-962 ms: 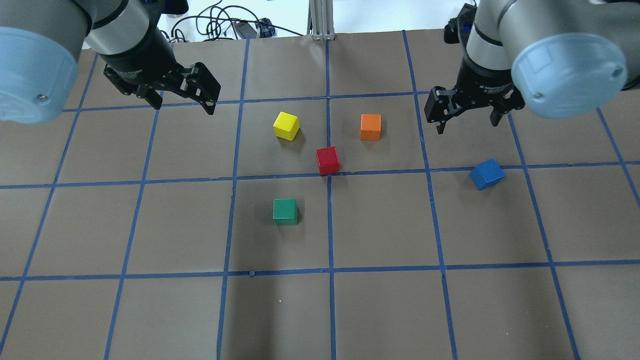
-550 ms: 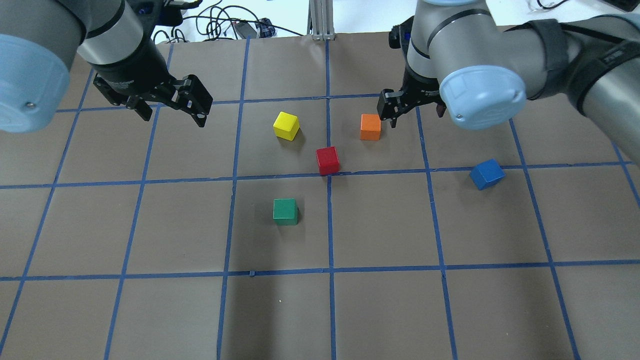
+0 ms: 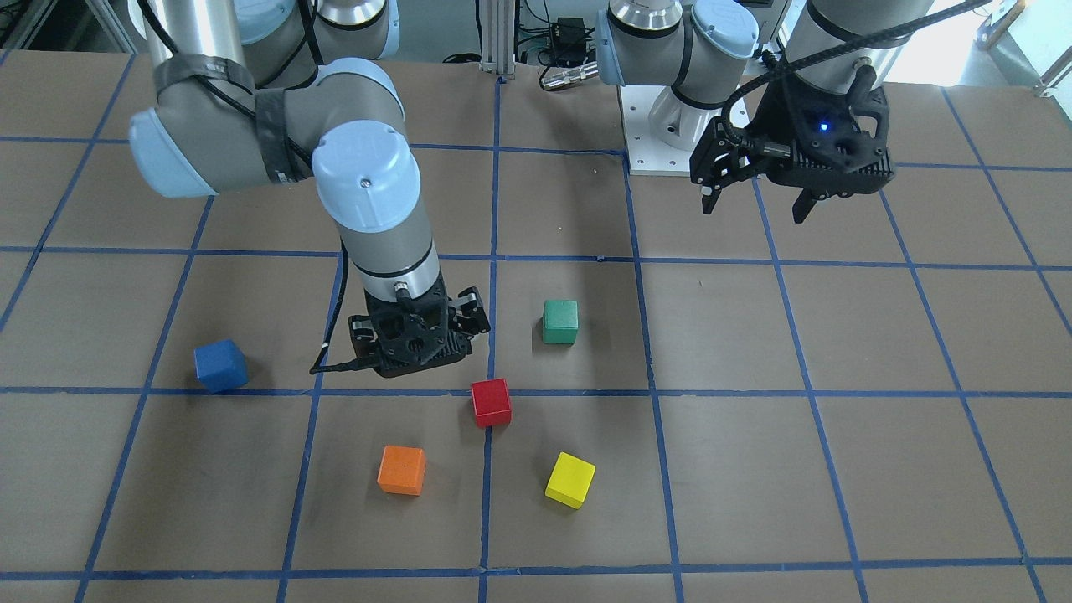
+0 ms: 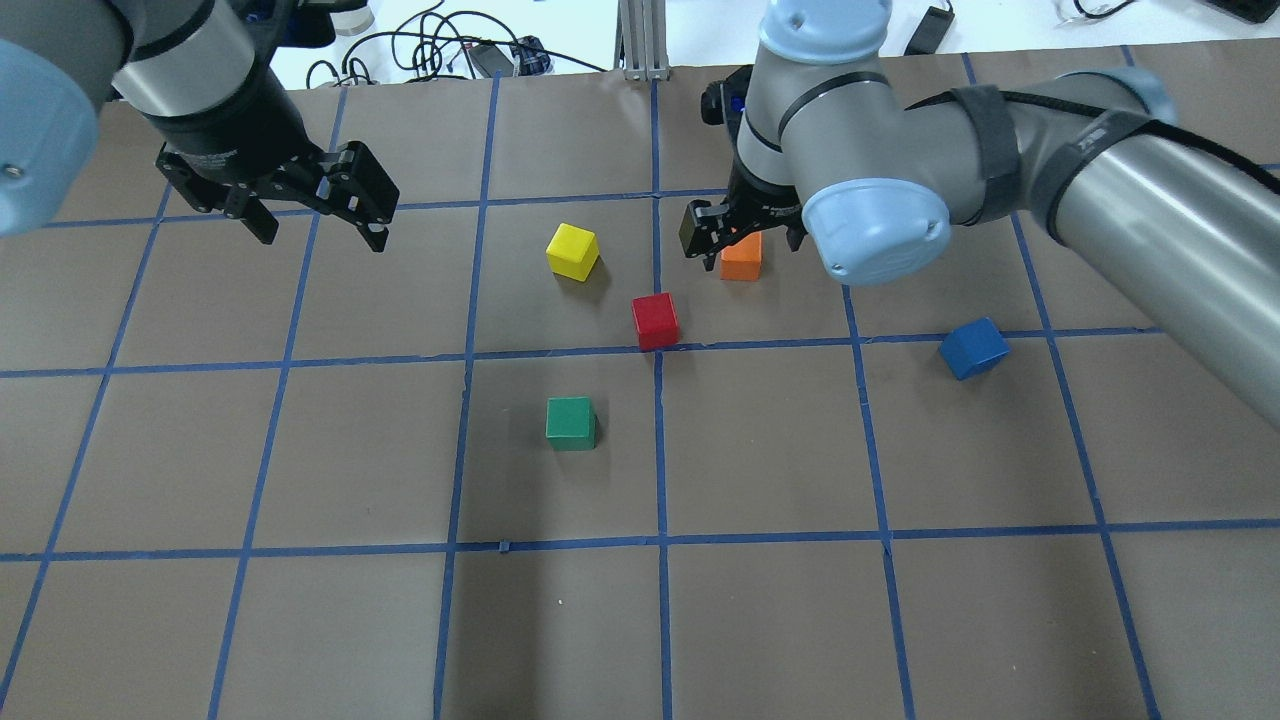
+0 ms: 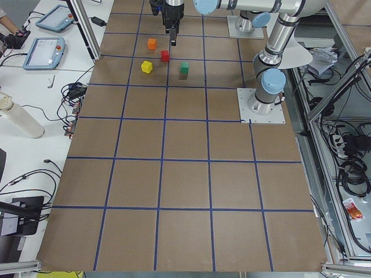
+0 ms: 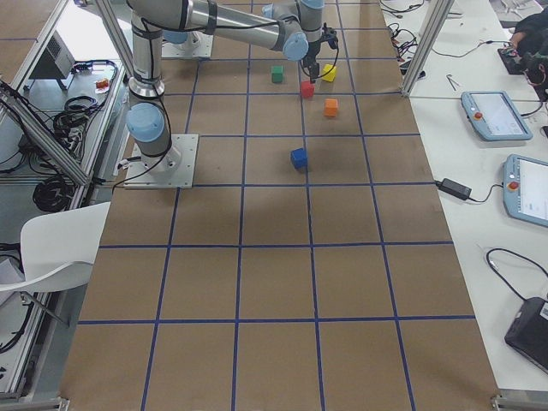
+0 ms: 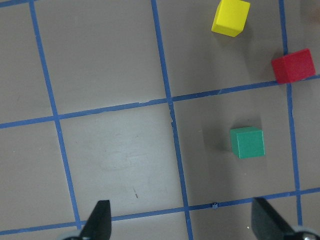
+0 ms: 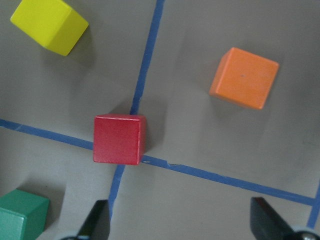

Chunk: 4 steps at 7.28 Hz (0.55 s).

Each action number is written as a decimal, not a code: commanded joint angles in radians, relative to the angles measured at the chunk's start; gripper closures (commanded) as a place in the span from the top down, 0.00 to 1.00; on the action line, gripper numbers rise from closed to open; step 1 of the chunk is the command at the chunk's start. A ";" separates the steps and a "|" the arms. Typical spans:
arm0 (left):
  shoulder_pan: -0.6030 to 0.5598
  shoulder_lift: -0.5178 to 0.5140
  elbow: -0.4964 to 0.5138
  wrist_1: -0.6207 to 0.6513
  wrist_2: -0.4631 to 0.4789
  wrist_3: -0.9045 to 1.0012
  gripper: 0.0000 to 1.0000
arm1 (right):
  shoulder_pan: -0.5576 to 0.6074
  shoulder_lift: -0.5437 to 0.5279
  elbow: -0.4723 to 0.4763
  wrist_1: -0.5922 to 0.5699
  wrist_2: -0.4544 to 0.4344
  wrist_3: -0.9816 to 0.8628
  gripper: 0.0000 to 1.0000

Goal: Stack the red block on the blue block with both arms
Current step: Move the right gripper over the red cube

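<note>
The red block [image 4: 655,321] sits on a blue tape line near the table's middle; it also shows in the front view [image 3: 491,402] and the right wrist view [image 8: 119,139]. The blue block [image 4: 973,348] lies alone to the right, turned at an angle [image 3: 221,365]. My right gripper [image 3: 416,322] is open and empty, hovering above the table between the orange and red blocks. In its wrist view the red block lies just ahead of the left fingertip [image 8: 97,222]. My left gripper [image 4: 318,230] is open and empty, high at the far left [image 3: 754,205].
An orange block [image 4: 741,265] sits partly under the right gripper. A yellow block [image 4: 573,251] is left of it, and a green block [image 4: 570,423] is nearer the robot. Brown paper with a blue tape grid covers the table [image 4: 760,620].
My right arm has swung left from the right side to above the orange block. My left gripper has drifted a little left. No block has moved.
</note>
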<state>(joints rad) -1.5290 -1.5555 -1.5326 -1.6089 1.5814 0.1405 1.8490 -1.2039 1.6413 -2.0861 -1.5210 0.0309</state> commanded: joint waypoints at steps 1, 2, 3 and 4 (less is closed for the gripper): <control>0.006 0.009 -0.003 -0.003 -0.011 -0.002 1.00 | 0.032 0.070 -0.001 -0.067 0.010 0.041 1.00; 0.006 0.020 -0.014 -0.008 -0.012 0.004 1.00 | 0.039 0.114 -0.005 -0.100 0.012 0.044 1.00; 0.004 0.028 -0.036 -0.008 -0.012 0.004 1.00 | 0.059 0.142 -0.009 -0.135 0.012 0.075 1.00; 0.004 0.034 -0.064 0.007 -0.009 0.004 1.00 | 0.064 0.167 -0.021 -0.137 0.013 0.073 1.00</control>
<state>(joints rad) -1.5241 -1.5307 -1.5662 -1.6127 1.5704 0.1434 1.9009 -1.0731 1.6311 -2.2024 -1.5097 0.0936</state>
